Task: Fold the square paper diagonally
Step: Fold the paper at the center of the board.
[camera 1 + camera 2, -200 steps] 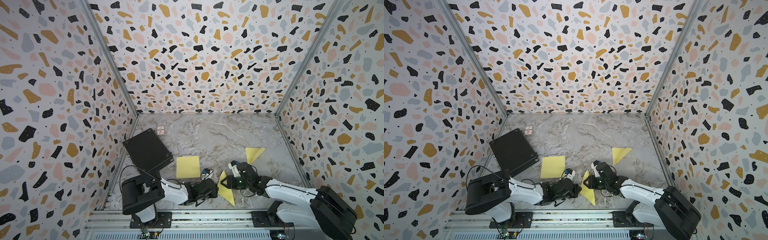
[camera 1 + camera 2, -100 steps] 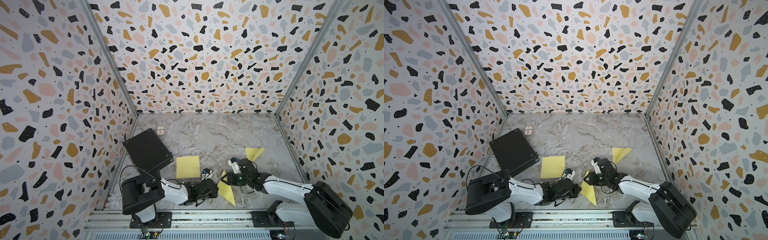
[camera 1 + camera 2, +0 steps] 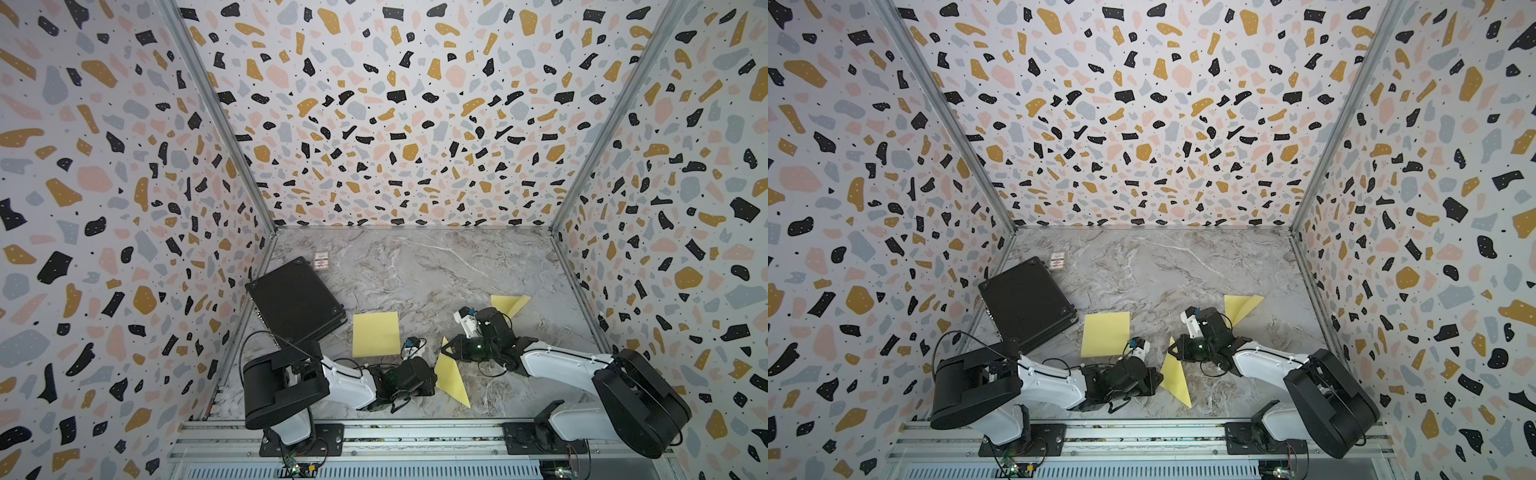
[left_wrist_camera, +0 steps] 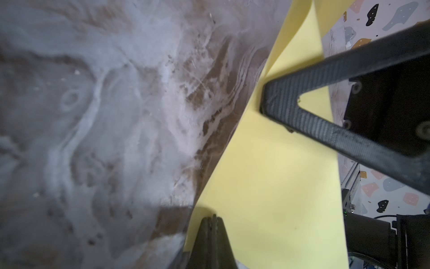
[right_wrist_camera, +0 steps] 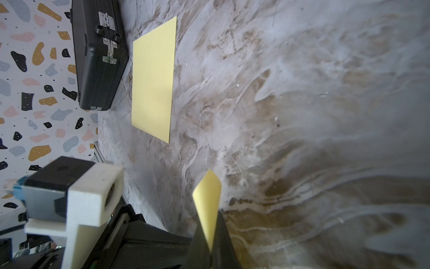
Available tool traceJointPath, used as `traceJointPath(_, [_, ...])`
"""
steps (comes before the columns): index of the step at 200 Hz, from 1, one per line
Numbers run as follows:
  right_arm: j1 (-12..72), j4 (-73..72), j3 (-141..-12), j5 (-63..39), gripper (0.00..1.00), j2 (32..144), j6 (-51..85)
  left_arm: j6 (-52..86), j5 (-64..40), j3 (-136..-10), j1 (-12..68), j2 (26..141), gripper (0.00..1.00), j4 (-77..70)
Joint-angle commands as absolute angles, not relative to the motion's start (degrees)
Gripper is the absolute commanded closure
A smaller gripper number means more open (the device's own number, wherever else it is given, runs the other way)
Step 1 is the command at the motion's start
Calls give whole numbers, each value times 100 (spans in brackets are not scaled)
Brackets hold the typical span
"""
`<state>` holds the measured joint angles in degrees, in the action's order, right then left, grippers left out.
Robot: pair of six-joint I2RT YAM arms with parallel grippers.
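Near the marble tabletop's (image 3: pixel 415 266) front edge, folded yellow paper triangle (image 3: pixel 451 380) lies between both arms, long axis front-to-back: left gripper (image 4: pixel 210 220) clenched on its side edge, right gripper (image 5: pixel 209 246) pinching far tip.

My fingers (image 4: pixel 325 135) are black, finely ribbed and matt. The yellow paper (image 4: pixel 267 186) between them looks smooth and matt. The table (image 5: pixel 302 93) is marble-patterned with a slight sheen; the black case (image 5: pixel 97 58) is hard, with shiny metal hinges.
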<state>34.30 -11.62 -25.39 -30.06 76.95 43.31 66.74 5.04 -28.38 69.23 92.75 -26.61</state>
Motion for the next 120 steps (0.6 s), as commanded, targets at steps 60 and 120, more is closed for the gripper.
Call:
traceJointPath(60, [3228,-1554,-2894,-3153,86,7967,4184,6588,536,-2469,6942,9666,100,-1081])
traceJointPath(120, [3149,-1565,-2846,-3313,86,7897,4294,6583,537,-2477,6942,9668,100,-1072])
